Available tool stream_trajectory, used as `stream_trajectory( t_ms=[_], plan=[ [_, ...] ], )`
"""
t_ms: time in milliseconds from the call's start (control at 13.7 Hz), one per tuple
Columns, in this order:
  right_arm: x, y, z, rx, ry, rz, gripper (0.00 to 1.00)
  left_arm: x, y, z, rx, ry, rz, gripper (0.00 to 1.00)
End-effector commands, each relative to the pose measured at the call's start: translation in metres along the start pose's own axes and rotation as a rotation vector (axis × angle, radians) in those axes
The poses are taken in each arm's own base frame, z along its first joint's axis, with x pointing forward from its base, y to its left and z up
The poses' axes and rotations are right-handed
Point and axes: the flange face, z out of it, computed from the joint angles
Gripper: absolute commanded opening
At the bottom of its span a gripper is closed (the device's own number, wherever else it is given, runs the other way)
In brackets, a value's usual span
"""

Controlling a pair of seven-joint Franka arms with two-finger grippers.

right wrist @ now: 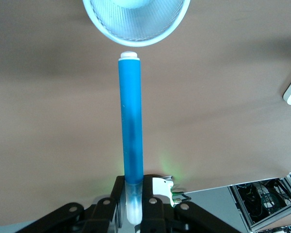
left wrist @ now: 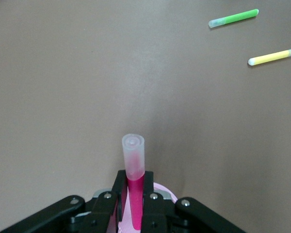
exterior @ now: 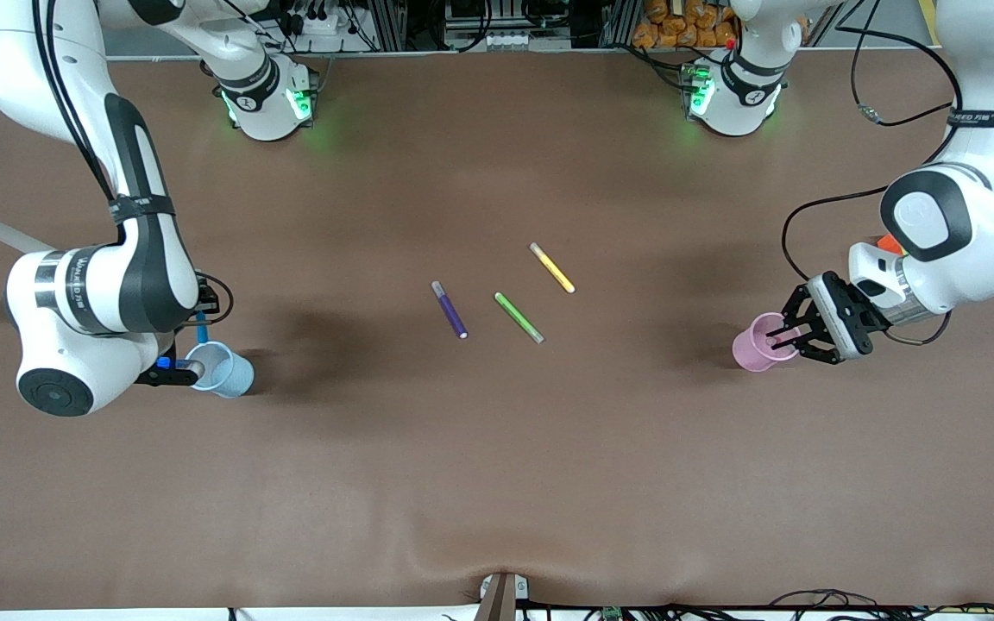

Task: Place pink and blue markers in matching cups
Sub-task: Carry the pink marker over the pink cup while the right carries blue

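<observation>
Your right gripper (right wrist: 134, 204), clamped on the blue marker (right wrist: 130, 121), hangs beside the blue cup (exterior: 223, 369) at the bench's (exterior: 497, 483) nine o'clock. Your left gripper (left wrist: 134, 206) pinches the pink marker (left wrist: 135, 184) over the pink cup (exterior: 756, 349) at three o'clock.

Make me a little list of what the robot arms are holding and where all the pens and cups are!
left pincer: shut on the pink marker, over the pink cup
right pincer: shut on the blue marker, by the blue cup
pink cup: toward the left arm's end of the table
blue cup: toward the right arm's end
loose pens mid-table: purple marker, green marker, yellow marker
</observation>
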Motion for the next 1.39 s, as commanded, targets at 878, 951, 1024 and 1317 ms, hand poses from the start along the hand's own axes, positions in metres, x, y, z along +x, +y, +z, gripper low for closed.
stream_trajectory(
  t_ms=[878,951,1024,1317],
  plan=[
    [0.047,0.008,0.011,-0.029,-0.087,0.018,0.00,-0.027,-0.004,0.015,-0.023,0.041,-0.040,0.93],
    [0.050,0.007,0.014,-0.032,-0.099,0.020,0.00,-0.027,-0.004,0.015,-0.026,0.043,-0.044,1.00],
    [0.051,0.007,0.015,-0.032,-0.100,0.020,0.00,-0.028,-0.003,0.013,-0.038,0.048,-0.060,1.00],
    [0.056,0.008,0.015,-0.028,-0.078,0.021,0.00,-0.021,0.000,0.006,-0.075,0.059,-0.115,1.00]
  ],
)
